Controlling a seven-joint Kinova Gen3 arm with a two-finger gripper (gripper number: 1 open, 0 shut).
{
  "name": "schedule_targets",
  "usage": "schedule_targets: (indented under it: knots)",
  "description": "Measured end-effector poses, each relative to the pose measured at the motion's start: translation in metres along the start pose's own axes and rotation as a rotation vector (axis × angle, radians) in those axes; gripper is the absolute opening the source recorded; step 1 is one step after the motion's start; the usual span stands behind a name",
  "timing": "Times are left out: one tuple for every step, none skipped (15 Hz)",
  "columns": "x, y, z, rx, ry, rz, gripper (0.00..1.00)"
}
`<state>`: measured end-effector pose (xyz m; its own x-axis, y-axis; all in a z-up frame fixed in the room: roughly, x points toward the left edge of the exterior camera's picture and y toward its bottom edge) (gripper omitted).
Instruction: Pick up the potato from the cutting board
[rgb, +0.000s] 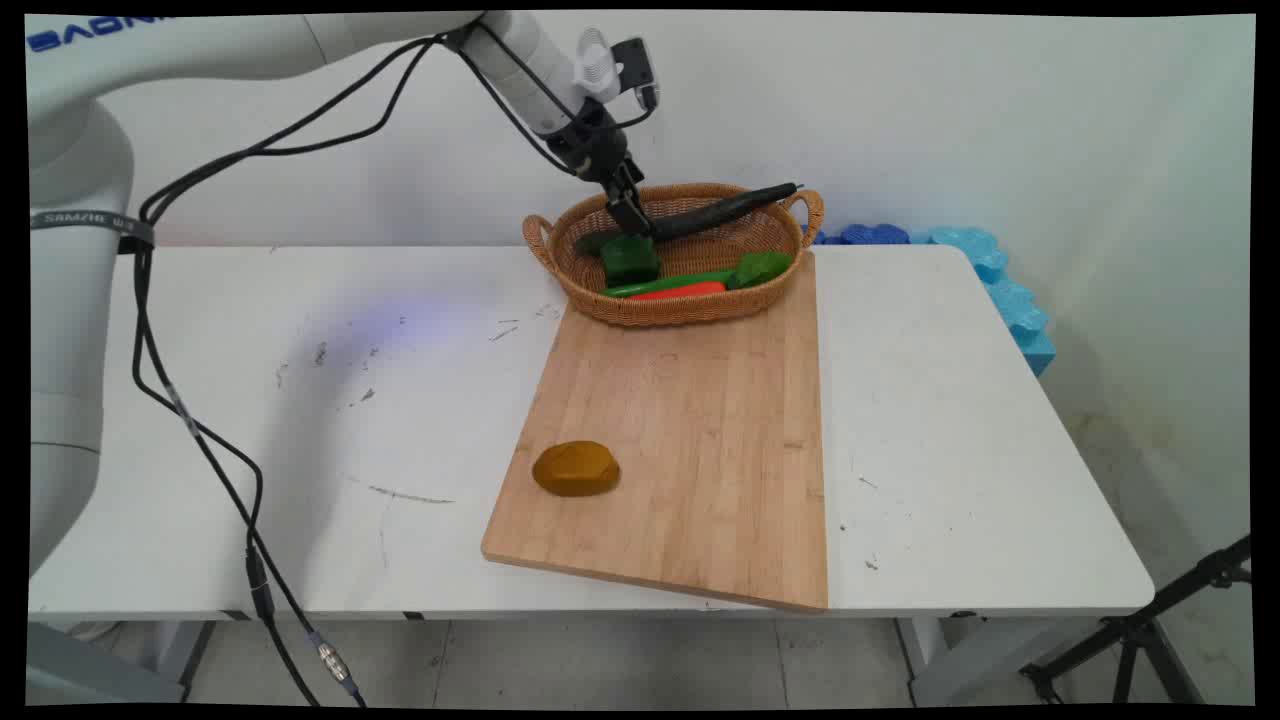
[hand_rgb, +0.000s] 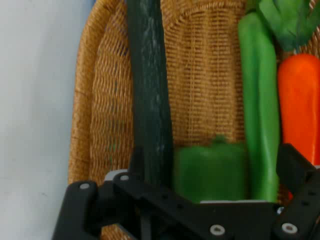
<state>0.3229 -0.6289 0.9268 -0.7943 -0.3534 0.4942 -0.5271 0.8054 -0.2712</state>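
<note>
My gripper (rgb: 632, 222) reaches down into the wicker basket (rgb: 600, 300) at the back of the wooden board. It is open, its fingers standing either side of a green bell pepper (rgb: 630, 260) that lies in the basket just below it. In the hand view the pepper (hand_rgb: 211, 170) sits between the fingers with a gap on each side of it. A long dark cucumber (hand_rgb: 149, 100) runs beside the left finger. A slim green pepper (hand_rgb: 259, 100), an orange-red carrot (hand_rgb: 300, 105) and a leafy green vegetable (hand_rgb: 290, 20) lie on the other side.
The cucumber (rgb: 720, 212) leans across the basket's far rim. A brown potato (rgb: 575, 468) rests on the near left of the cutting board (rgb: 700, 430). Blue foam pieces (rgb: 1000, 280) line the table's far right edge. Black cables hang at the left.
</note>
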Motion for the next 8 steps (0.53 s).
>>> schedule_targets:
  knots:
    - [-0.002, 0.0004, -0.0029, -0.001, -0.002, 0.004, 1.0]
    - [-0.0036, 0.0012, -0.0067, -0.003, -0.003, 0.012, 1.0]
    - [-0.0035, 0.0019, -0.008, -0.006, -0.002, 0.02, 1.0]
    - [-0.0042, 0.0022, -0.0088, -0.007, -0.002, 0.024, 1.0]
    - [-0.0039, 0.0023, -0.0104, -0.009, -0.001, 0.029, 1.0]
    - [-0.0027, 0.0019, -0.0117, -0.009, 0.002, 0.032, 1.0]
    - [-0.0012, 0.0014, -0.0102, -0.007, 0.005, 0.027, 1.0]
    - [0.0028, 0.003, -0.0071, -0.009, 0.007, 0.027, 1.0]
